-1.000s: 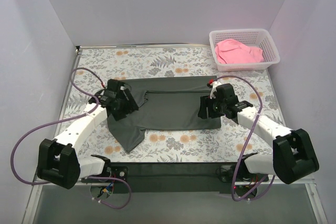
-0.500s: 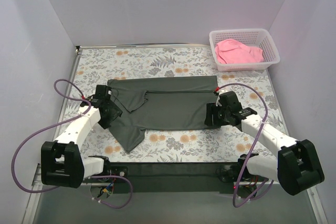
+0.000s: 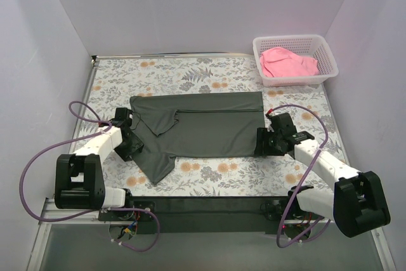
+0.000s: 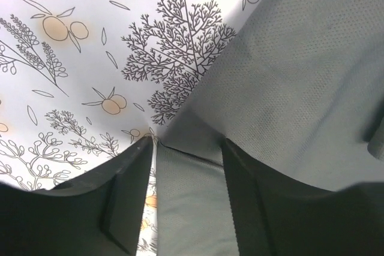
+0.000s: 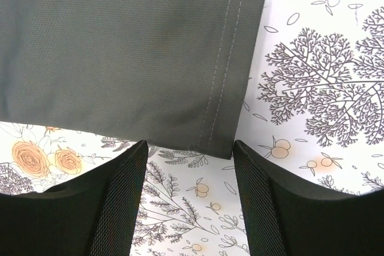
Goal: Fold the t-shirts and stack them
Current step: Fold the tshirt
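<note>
Floral table: dark t-shirt flat mid-table, pink t-shirt in basket far right. Both arms low. Left gripper spread astride shirt's left edge; right gripper spread at near-right corner.

The dark t-shirt runs off the right wrist view at 12 and 9 o'clock, and off the left wrist view at 3 o'clock. From above, the basket at 1 o'clock walls off part of the pink t-shirt, its folds unreadable.
</note>
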`<state>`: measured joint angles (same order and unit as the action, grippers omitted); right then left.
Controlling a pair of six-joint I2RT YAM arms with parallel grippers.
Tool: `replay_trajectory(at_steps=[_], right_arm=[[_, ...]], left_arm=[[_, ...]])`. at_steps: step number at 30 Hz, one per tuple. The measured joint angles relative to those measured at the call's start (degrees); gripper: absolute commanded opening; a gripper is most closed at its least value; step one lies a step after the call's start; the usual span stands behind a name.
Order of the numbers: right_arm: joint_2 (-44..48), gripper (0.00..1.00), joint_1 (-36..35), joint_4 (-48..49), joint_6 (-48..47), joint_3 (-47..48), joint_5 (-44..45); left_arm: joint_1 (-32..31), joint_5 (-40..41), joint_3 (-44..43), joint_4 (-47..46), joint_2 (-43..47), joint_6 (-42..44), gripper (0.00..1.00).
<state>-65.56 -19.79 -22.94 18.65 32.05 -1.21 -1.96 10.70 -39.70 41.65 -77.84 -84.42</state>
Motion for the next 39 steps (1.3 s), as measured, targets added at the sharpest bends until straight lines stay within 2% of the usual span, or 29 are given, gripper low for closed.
replay_trajectory(at_steps=[5,9,13,18,22,23,31,39], right_arm=[[-0.28,0.55,0.63,-0.37,0.55,-0.04,-0.07],[-1.07,0.53,0.68,-0.72,1.01,-0.13,-0.04],[-2.32,0.48,0.74,-0.76,1.20,-0.48,0.02],[-2.29,0.37,1.51,-0.52,1.73,-0.79,1.05],[-2.29,0.07,1.81,-0.55,1.16,-1.09,2.34],[-2.29,0.03,1.84,-0.66,1.03,-1.11,2.45],[-2.29,0.01,1.84,-3.91,0.61,0.68,2.95],[-4.79,0.01,2.03,-9.33,-1.31,11.04,4.17]], left_arm=[[0.13,-0.42,0.04,-0.15,0.02,0.68,0.30],[0.24,-1.14,0.46,-0.74,0.44,0.90,0.14],[0.24,-1.99,0.70,-1.40,0.63,0.98,0.05],[0.26,-2.25,0.87,-1.57,0.92,0.96,0.01],[0.26,-2.38,0.87,-1.38,1.03,0.79,0.00],[0.26,-2.40,0.87,-1.18,1.09,0.66,0.00],[1.07,-2.60,-2.64,3.21,1.97,0.22,0.00],[3.52,-3.06,-9.75,5.79,2.03,1.33,0.00]])
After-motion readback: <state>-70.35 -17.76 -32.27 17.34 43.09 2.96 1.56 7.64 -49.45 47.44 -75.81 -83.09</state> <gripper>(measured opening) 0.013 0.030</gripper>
